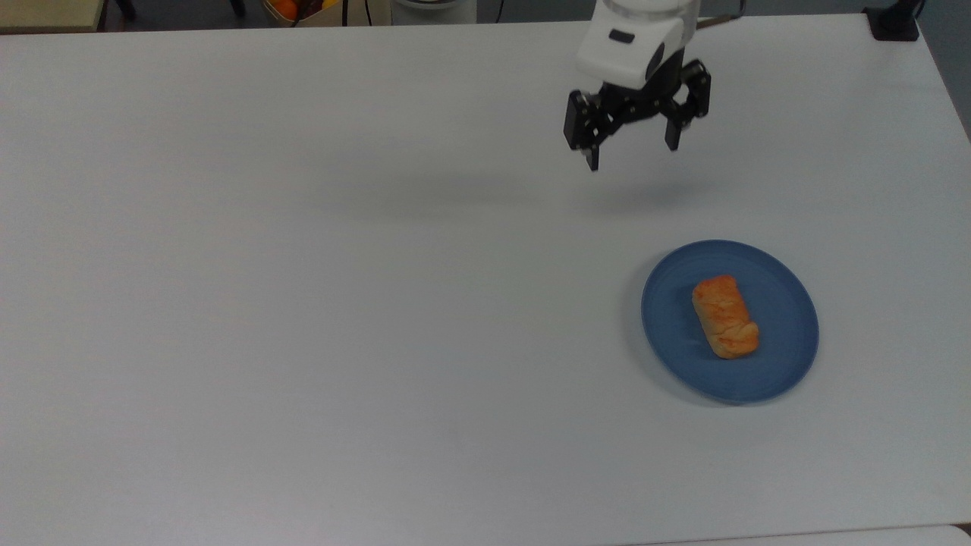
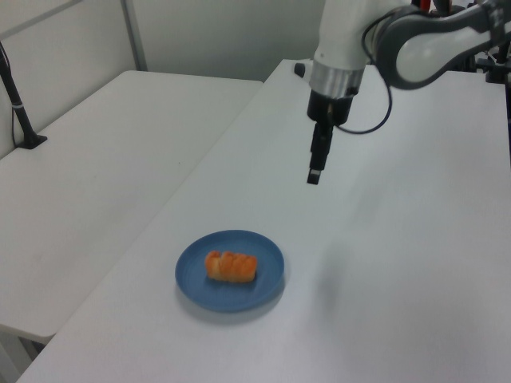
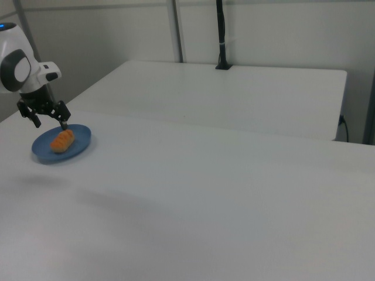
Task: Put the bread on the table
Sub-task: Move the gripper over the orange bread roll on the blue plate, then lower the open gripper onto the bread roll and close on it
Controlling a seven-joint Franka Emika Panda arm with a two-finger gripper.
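A: Where do things stand for you? The small oblong golden-orange bread roll (image 1: 725,317) lies on the round blue plate (image 1: 789,364), roughly at its middle; the plate sits on the large plain white worktop (image 1: 303,303), toward the top view's right; nothing of the task is done yet, as I judge it.

B: And your hand? The black two-finger hand (image 1: 631,152) hangs in the air above the bare worktop, well apart from the plate and holding nothing; its fingers are spread wide; in the left view the hand (image 2: 314,171) points down at a slight slant, beyond the plate.

A: So the step in hand is the approach, I'd say; bring the hand over the roll before you lower it; don't come down at a slant across the plate's rim.

B: How should you line up? The roll lies lengthways, nearly up and down in the top view, tilted a little; turn the wrist so the fingers close across its short sides; aim for its middle, not an end.

A: What to mind? The crust looks lumpy and flaky, so it may crumble; close gently; keep the fingertips just clear of the plate, or it may slide or tip.
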